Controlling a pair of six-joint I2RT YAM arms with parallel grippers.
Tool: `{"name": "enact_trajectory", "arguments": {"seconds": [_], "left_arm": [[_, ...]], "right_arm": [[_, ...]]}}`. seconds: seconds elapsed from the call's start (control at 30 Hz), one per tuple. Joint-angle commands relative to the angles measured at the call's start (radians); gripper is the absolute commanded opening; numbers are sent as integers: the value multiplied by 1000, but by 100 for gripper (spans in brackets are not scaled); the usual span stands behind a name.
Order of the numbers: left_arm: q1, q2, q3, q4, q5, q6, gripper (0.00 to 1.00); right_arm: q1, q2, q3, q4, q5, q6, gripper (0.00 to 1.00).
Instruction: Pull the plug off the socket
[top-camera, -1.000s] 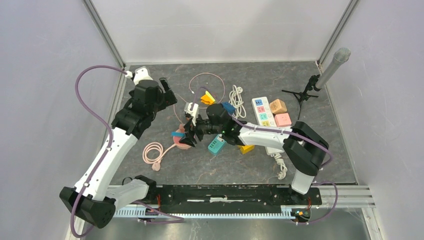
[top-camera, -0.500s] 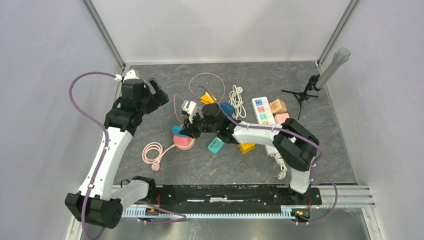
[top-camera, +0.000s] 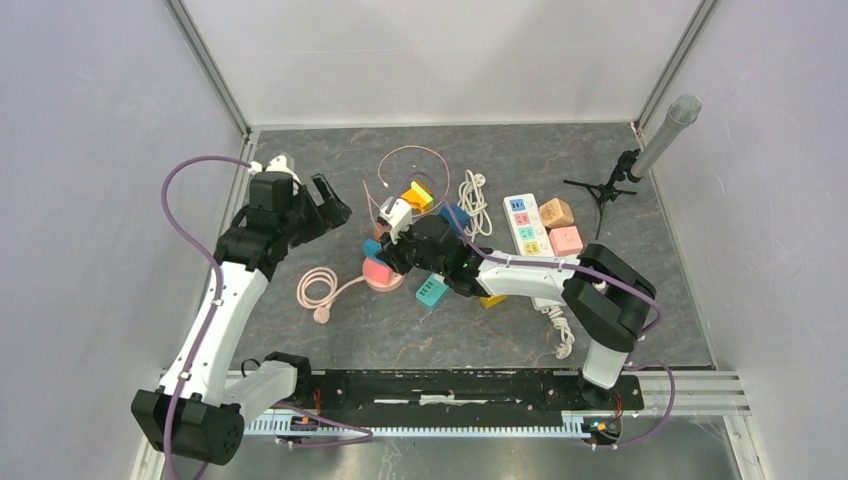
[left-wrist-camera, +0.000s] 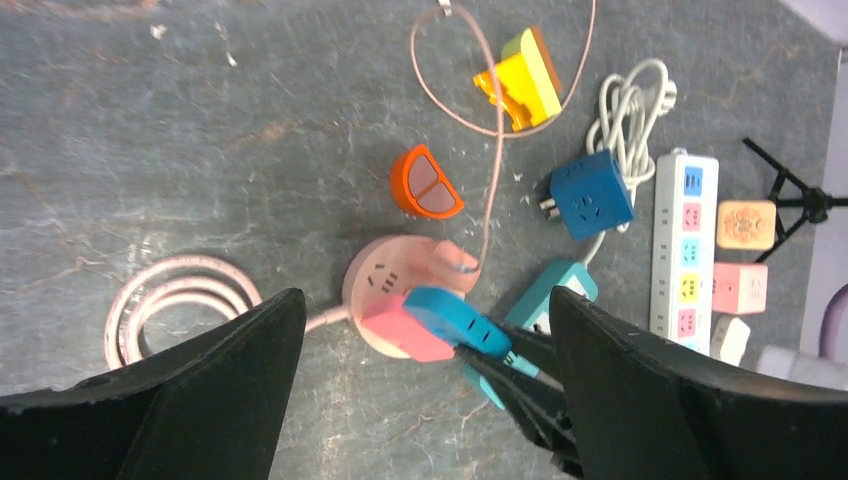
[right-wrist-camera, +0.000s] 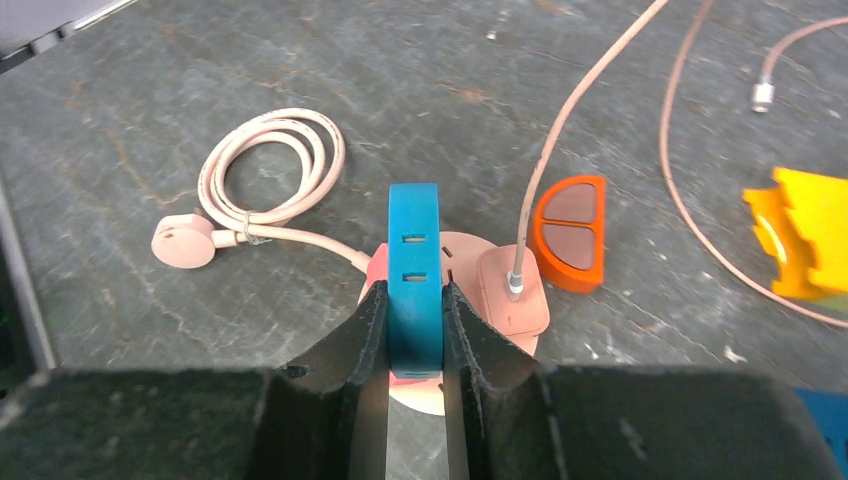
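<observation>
- Clamping my right gripper (right-wrist-camera: 414, 300) tight on the blue rectangular plastic plug (right-wrist-camera: 414, 250), over the round pink socket (right-wrist-camera: 466, 256).
- My left gripper (top-camera: 332, 204) gapes wide, empty, far left.

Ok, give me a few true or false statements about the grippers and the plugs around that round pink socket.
1. The right gripper is clamped on the flat blue plug. True.
2. The left gripper grips the round pink socket. False: it is open and touches nothing.
3. The orange half-round adapter lies on the table beside the socket. True.
4. The coiled pink cable is wound round the blue plug. False: it lies flat on the table, apart from the plug.
</observation>
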Motion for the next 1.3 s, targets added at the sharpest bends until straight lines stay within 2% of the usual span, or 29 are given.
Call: {"name": "enact_trajectory", "arguments": {"seconds": [0.0,0.27,0.47,0.63,1.27], "left_arm": [[3,5,-69,60,113,-2,96],[3,19,-265,190,242,-135,84],[2,24,-411,344,337,-255,75],[3,40,-463,397,323,-283,65],[2,67,-560,524,282,-351,52]], "right_arm": [[-5,-64,-28,16,205,45,0],[-8,-49,-3,-50,267,174,0],[-6,-20,10,-26,138,237,0],[-8,-19,12,-21,109,279,0],[-8,-19,-14,44,24,292,0]]}}
